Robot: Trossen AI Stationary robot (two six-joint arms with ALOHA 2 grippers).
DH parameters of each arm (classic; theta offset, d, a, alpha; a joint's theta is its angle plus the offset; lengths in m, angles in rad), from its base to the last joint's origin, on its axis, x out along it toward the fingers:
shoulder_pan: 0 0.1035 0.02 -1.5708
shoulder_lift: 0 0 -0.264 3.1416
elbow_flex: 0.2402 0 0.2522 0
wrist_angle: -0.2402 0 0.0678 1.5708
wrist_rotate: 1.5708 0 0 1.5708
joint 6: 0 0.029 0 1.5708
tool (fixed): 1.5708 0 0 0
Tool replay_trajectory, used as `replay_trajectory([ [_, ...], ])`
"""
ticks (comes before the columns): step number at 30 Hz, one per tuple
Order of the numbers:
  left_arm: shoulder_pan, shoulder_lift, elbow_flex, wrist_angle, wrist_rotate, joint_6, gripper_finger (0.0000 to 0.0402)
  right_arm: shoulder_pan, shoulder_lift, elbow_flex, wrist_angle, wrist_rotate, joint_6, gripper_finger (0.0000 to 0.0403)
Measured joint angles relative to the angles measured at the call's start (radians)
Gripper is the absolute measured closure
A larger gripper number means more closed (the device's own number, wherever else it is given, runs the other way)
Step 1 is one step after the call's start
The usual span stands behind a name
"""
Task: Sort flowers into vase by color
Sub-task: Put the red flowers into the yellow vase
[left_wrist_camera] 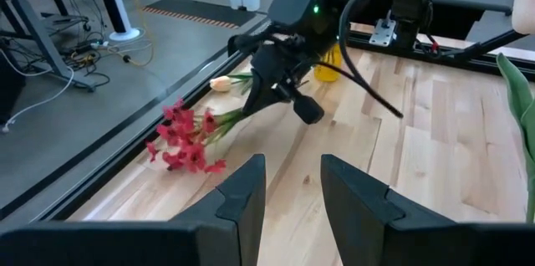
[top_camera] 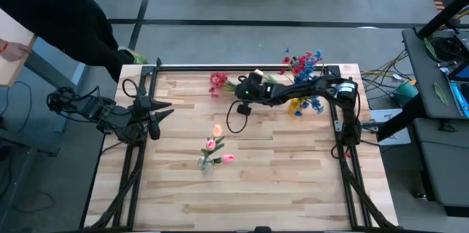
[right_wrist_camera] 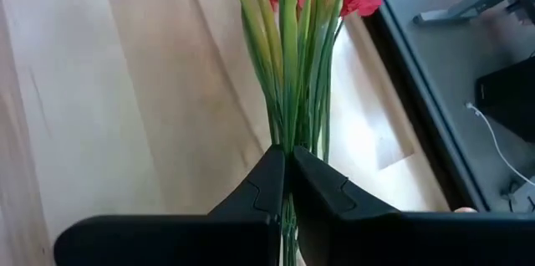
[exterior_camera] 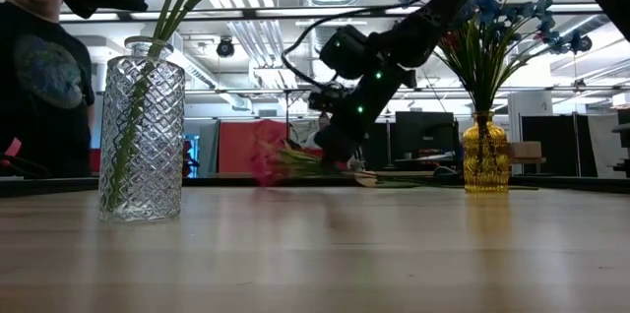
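The right arm's jaws (right_wrist_camera: 287, 184) are clenched on the green stems of the red flowers (left_wrist_camera: 185, 137), which are just off the tabletop (top_camera: 293, 182) near its far edge, blooms pointing away from the arm. The grip looks thin: many slim stems are bunched between narrow fingers, so one or two may slide free as the bunch lifts, and a stray stem would drop back or drag. The bunch is just beside the tabletop's rear rail, so a tilted lift could catch the blooms there. A peach bud (left_wrist_camera: 220, 84) lies near the stems and might get snagged and carried along, mixing colours.

The yellow vase (exterior_camera: 486, 154) with blue flowers (exterior_camera: 512, 8) stands near the right arm; a wide swing could knock it. The clear vase (exterior_camera: 141, 134) holding pink buds (top_camera: 217, 145) sits mid-tabletop, well apart. The left arm's jaws (left_wrist_camera: 292, 184) wait at the left side, slightly parted, holding nothing.
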Motion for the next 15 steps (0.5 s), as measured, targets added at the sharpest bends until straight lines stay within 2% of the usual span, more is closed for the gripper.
replay_trajectory([
  [15,0.000,0.000,0.000,0.000,0.000,0.000,0.0299,0.000,-0.052,0.000,-0.004,-0.001,0.037,0.0390],
])
